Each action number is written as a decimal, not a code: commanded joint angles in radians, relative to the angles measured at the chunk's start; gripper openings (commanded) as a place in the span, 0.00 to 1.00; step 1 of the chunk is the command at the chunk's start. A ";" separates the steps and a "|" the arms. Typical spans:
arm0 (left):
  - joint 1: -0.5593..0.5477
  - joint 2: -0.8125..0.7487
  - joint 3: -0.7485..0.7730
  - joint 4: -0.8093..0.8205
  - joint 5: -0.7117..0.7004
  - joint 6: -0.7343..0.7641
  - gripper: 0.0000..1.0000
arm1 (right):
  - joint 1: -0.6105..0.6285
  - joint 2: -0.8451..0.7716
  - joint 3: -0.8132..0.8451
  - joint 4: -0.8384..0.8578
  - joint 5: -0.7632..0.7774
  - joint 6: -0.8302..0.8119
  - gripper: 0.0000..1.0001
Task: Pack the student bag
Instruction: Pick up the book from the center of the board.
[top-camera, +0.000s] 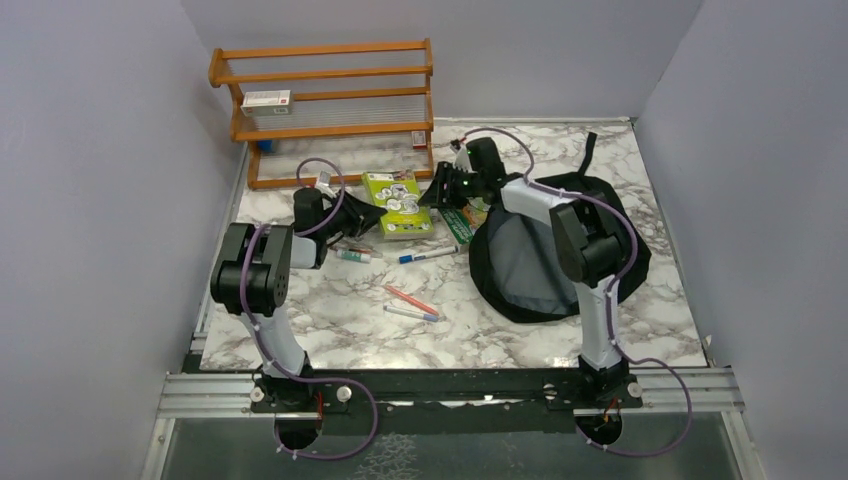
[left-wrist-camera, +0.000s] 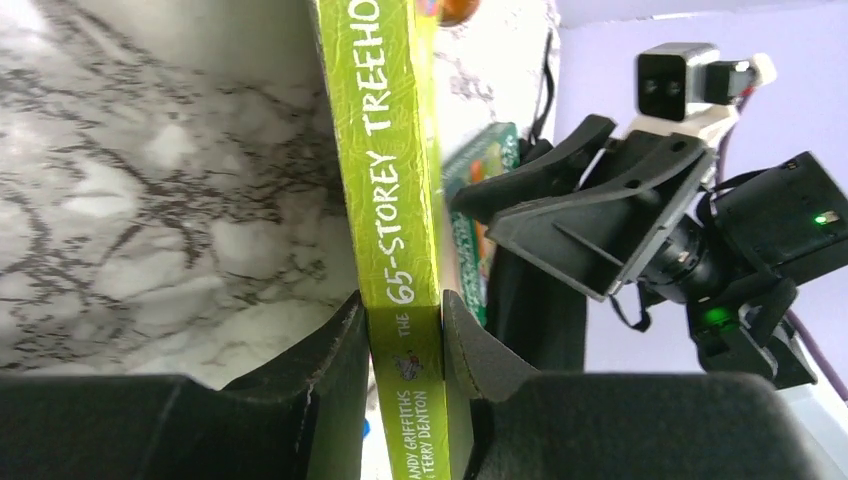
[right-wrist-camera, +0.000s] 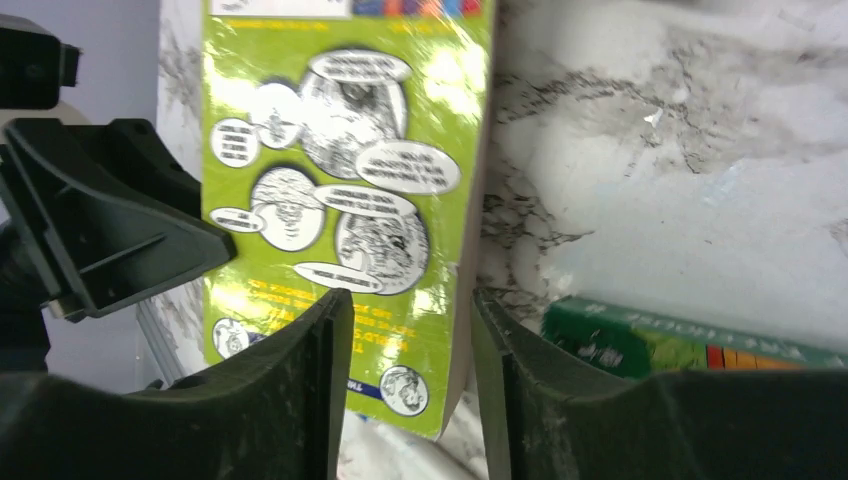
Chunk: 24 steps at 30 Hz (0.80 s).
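The student bag (top-camera: 560, 250) is a black backpack lying open at the right of the table, its grey lining showing. A lime-green book (top-camera: 398, 205), "The 65-Storey Treehouse", lies left of it. My left gripper (left-wrist-camera: 403, 330) is shut on the book's spine (left-wrist-camera: 392, 180), at the book's left side in the top view (top-camera: 358, 215). My right gripper (right-wrist-camera: 410, 330) is open, its fingers (right-wrist-camera: 300, 390) astride the book's opposite edge without clamping it; the back cover (right-wrist-camera: 340, 170) shows in that view. In the top view it (top-camera: 440, 192) is between book and bag.
A darker green book (top-camera: 457, 225) lies between the lime book and the bag, also in the right wrist view (right-wrist-camera: 680, 345). Several pens (top-camera: 425, 255) (top-camera: 410, 298) lie on the marble table (top-camera: 330, 320). A wooden rack (top-camera: 330, 100) stands at the back left.
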 joint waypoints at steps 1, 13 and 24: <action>0.015 -0.135 0.036 0.036 0.112 0.057 0.00 | -0.002 -0.201 -0.027 -0.087 0.111 -0.098 0.55; 0.004 -0.394 0.143 -0.369 0.270 0.437 0.00 | -0.002 -0.743 -0.405 0.043 0.266 -0.229 0.65; -0.267 -0.497 0.359 -0.820 0.210 0.913 0.00 | -0.003 -1.139 -0.542 -0.079 0.276 -0.344 0.70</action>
